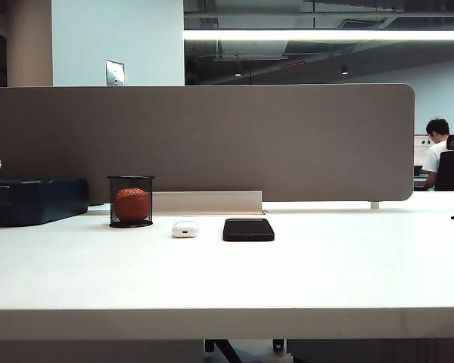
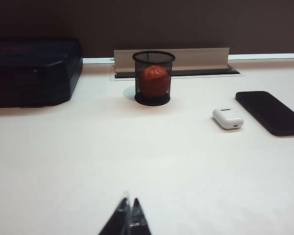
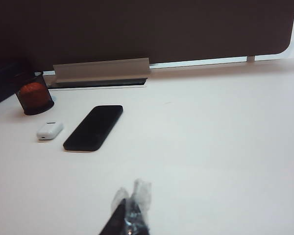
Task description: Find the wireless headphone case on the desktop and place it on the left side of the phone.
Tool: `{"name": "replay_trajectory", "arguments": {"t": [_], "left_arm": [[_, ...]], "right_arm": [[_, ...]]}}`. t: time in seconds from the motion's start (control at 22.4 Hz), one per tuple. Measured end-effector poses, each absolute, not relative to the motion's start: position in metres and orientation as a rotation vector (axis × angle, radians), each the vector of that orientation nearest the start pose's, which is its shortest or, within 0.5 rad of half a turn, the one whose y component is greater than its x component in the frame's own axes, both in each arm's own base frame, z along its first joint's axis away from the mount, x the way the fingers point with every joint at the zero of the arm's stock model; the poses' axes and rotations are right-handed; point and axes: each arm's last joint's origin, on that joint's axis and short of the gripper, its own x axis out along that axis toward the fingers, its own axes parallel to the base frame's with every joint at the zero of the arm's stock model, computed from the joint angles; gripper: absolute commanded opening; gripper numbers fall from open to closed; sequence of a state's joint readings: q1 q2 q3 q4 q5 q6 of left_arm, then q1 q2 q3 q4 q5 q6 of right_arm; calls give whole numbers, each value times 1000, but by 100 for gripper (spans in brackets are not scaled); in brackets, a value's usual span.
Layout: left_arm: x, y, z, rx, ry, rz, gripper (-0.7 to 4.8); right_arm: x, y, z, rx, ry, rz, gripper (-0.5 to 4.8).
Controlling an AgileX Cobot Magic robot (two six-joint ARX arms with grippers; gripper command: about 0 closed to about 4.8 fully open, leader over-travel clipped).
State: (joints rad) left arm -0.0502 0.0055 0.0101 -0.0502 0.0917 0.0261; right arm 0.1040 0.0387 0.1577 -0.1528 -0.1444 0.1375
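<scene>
The left gripper shows two slim black fingers tapering to pale, glossy points. The right gripper has black fingers wrapped in crinkled clear film.

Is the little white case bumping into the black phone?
Apart. The left wrist view shows bare desk between the white case and the phone; both robot hands are far back.

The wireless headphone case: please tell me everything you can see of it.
The wireless headphone case is a small, glossy white, pebble-shaped box that looks like plastic, with a small dark mark on its front end. It is closed and lies flat on the desktop, just left of the phone with a narrow gap, right of the mesh cup. Nothing touches it; both grippers are far off.
</scene>
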Motion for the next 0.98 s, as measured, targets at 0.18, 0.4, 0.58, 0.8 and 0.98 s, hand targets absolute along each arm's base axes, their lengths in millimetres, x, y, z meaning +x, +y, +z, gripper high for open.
{"name": "replay_trajectory", "arguments": {"t": [0.18,0.4,0.58,0.8,0.98], "left_arm": [[97,-8,162,25,44,-144,-5],[97,-8,162,25,44,-145,-5],[97,-8,162,25,43,-145,-5],[97,-8,162,25,43,-145,-5],[97,-8,162,25,44,-145,-5]], "right_arm": [[93,12,182,102,49,190,-6],[97,13,171,80,8,191,-6],[99,13,166,53,0,190,-6],[97,12,169,47,-41,175,14],[96,12,168,46,-29,175,14]]}}
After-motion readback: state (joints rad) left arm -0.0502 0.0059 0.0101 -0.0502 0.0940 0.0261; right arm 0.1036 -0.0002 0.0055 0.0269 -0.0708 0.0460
